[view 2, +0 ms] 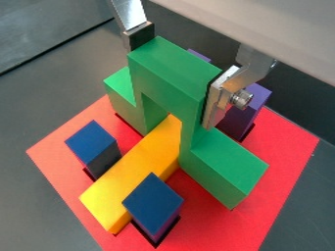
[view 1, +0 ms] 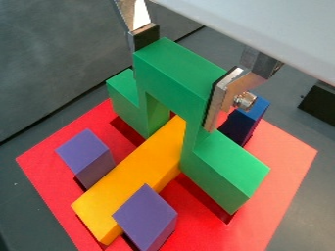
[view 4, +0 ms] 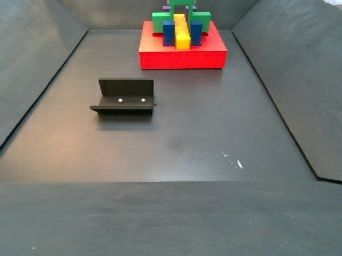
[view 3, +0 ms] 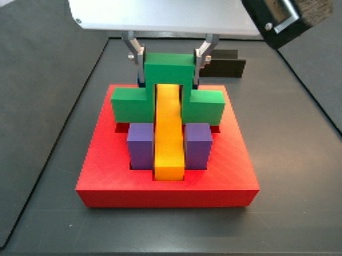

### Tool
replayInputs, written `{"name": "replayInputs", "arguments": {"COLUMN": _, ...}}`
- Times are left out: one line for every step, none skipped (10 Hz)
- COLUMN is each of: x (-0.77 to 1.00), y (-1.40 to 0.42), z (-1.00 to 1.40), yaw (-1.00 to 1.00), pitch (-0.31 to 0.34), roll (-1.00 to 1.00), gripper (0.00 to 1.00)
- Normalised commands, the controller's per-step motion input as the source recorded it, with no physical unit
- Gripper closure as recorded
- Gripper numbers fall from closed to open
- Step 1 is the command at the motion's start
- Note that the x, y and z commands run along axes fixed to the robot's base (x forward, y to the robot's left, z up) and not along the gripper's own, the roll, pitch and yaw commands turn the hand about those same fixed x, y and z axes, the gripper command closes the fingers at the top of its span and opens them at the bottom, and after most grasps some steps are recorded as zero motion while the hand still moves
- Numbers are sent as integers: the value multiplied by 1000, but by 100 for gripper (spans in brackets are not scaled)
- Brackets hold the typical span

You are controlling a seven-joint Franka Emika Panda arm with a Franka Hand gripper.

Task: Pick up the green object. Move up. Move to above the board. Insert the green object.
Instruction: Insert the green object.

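The green object (view 1: 216, 167) is held just above the red board (view 1: 281, 186), its taller centre straddling the long yellow bar (view 1: 137, 176) and its side arms low on either side. My gripper (view 1: 183, 71) is shut on the taller centre from above, one finger on each side face. This shows in both wrist views (view 2: 181, 69) and in one side view (view 3: 170, 58). The green object (view 3: 170, 72) is over the middle of the board (view 3: 167, 190). Purple blocks (view 3: 139, 140) flank the yellow bar (view 3: 167, 130).
A black block (view 3: 227, 67) lies just behind the board. The fixture (view 4: 124, 97) stands on the dark floor well away from the board (view 4: 183, 58). Grey walls enclose the floor on all sides.
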Motion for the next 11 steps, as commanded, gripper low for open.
{"name": "replayInputs", "arguments": {"x": 9, "y": -26, "z": -191, "yaw": 0, "pitch": -14, "roll": 56, "gripper": 100}}
{"name": "replayInputs", "arguments": {"x": 23, "y": 0, "z": -203, "yaw": 0, "pitch": -10, "roll": 74, "gripper": 100}}
{"name": "replayInputs", "arguments": {"x": 63, "y": -57, "z": -163, "yaw": 0, "pitch": 0, "roll": 93, "gripper": 100}}
{"name": "replayInputs", "arguments": {"x": 143, "y": -109, "z": -131, "yaw": 0, "pitch": 0, "roll": 109, "gripper": 100}}
{"name": "replayInputs", "arguments": {"x": 149, "y": -111, "z": -114, "yaw": 0, "pitch": 0, "roll": 123, "gripper": 100}}
{"name": "replayInputs", "arguments": {"x": 160, "y": -106, "z": -100, "yaw": 0, "pitch": 0, "roll": 89, "gripper": 100}}
{"name": "replayInputs", "arguments": {"x": 157, "y": -40, "z": -137, "yaw": 0, "pitch": 0, "roll": 77, "gripper": 100}}
{"name": "replayInputs", "arguments": {"x": 166, "y": 0, "z": -226, "yaw": 0, "pitch": 0, "roll": 141, "gripper": 100}}
{"name": "replayInputs", "arguments": {"x": 189, "y": 3, "z": -249, "yaw": 0, "pitch": 0, "roll": 164, "gripper": 100}}
{"name": "replayInputs", "arguments": {"x": 171, "y": 6, "z": -246, "yaw": 0, "pitch": 0, "roll": 163, "gripper": 100}}
{"name": "replayInputs", "arguments": {"x": 131, "y": 0, "z": -263, "yaw": 0, "pitch": 0, "roll": 149, "gripper": 100}}
